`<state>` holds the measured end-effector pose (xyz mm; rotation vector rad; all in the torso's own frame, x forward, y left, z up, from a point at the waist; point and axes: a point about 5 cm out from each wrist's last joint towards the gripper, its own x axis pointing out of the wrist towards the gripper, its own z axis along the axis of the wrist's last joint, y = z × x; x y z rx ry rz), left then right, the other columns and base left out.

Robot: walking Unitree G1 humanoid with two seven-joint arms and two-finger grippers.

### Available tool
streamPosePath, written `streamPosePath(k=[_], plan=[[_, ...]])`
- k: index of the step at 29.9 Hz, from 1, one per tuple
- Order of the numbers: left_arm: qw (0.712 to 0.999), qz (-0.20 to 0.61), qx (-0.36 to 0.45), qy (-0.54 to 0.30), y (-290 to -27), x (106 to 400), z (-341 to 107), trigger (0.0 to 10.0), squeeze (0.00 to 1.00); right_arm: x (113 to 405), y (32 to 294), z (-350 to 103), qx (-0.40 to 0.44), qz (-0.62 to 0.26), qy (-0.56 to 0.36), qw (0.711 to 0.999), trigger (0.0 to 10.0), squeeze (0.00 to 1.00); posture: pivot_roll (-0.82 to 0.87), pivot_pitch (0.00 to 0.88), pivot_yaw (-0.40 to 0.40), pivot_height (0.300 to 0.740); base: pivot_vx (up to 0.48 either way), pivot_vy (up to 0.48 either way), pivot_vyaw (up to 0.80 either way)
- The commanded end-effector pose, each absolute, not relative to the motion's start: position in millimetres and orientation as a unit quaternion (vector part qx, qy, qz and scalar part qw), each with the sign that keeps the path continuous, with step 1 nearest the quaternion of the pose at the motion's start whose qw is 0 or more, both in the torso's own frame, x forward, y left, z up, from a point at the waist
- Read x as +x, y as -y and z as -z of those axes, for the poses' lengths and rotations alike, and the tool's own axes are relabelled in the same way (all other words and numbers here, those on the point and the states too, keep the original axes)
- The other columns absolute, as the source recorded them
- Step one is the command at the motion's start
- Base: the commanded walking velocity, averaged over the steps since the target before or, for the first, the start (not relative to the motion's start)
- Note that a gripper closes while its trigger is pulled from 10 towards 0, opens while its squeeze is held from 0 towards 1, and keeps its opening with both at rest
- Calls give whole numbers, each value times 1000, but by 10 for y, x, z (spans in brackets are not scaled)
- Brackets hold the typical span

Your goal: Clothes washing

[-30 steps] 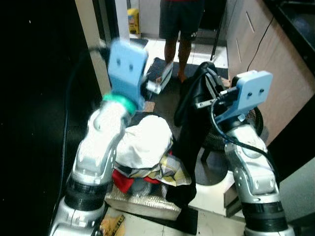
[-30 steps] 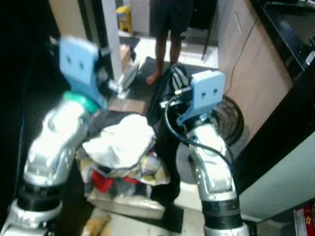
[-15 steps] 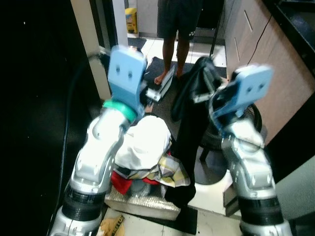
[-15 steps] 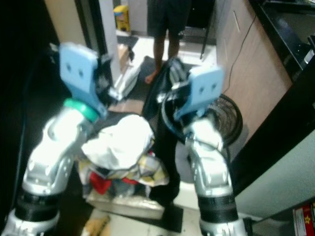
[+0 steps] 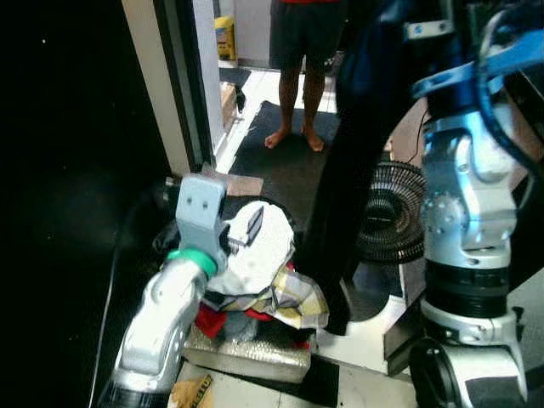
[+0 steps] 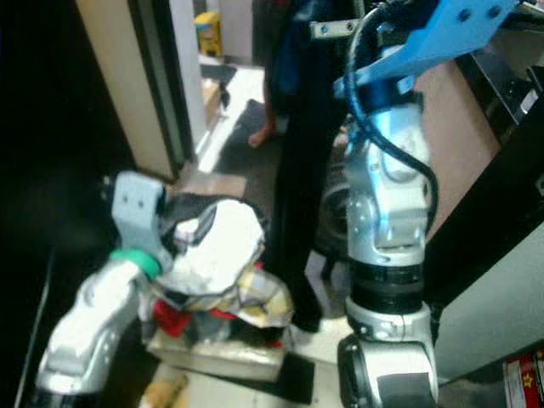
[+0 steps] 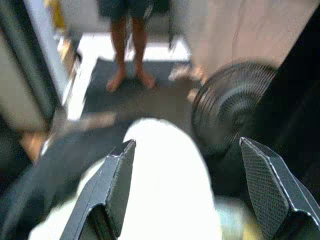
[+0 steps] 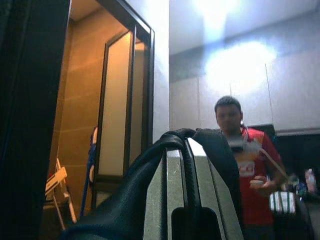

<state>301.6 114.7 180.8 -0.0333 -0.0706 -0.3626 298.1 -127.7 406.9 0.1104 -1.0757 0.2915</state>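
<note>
I judge the step in hand to be pulling one garment out of the laundry pile for washing: my right gripper (image 8: 182,192) is raised high, above head-camera level, with a long black garment (image 5: 348,170) hanging from it almost to the floor, its lower end beside the pile (image 5: 255,272). The pile, a white cloth on top with red and checked pieces under it, sits heaped in a container (image 5: 246,353) on the floor, just beside a floor fan (image 5: 387,212) and a dark mat (image 5: 285,161) on which a person (image 5: 297,76) stands barefoot. My left gripper (image 7: 187,185) hovers low over the white cloth, jaws spread wide and holding nothing. The next move, as I judge it, calls for carrying the black garment clear of the pile without it dragging or snagging the fan; no washer is visible, so I cannot say which way. The right wrist view shows what the head views do not: black fabric folded over the closed right jaws, confirming the grip. The left wrist view shows the gap between the left jaws and the white cloth directly beneath.
</note>
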Motion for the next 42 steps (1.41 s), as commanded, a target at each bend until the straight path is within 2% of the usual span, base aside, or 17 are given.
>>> streamPosePath(k=[1,9,13,16,20,31,33,36,42], plan=[[988,151,-23,27,-1310,2957,-1781,10000,0,2916,1295,-4150,61,-139,529,835,10000,0,28,105,50,740,0,0,0],[993,111,-21,31,-1630,2890,-1805,10000,0,2984,1257,-4209,64,-155,530,831,10000,0,54,107,28,740,0,0,0],[975,199,-74,67,-1549,2842,-1993,10000,0,3092,1088,-4097,66,-183,507,840,10000,0,77,106,7,740,0,0,0],[969,222,-81,72,-1511,2825,-2019,10000,0,3109,1067,-4078,66,-187,503,841,10000,0,79,106,4,740,0,0,0],[947,302,-78,74,-1135,2893,-2049,10000,0,3145,1053,-4073,64,-193,498,843,10000,0,60,102,3,740,0,0,0],[921,371,-93,72,-705,3095,-2080,10000,0,3145,1111,-4175,52,-188,514,836,10000,0,25,101,14,740,0,0,0],[911,395,-93,78,-513,3144,-2134,10000,0,3132,1120,-4210,47,-188,518,833,10000,0,7,102,22,740,0,0,0],[902,411,-95,87,-394,3176,-2207,10000,0,3153,1080,-4152,42,-193,509,838,10000,0,7,105,25,740,0,0,0],[899,418,-97,90,-346,3239,-2231,10000,0,3210,970,-3992,46,-207,482,850,10000,0,16,115,26,740,0,0,0]])
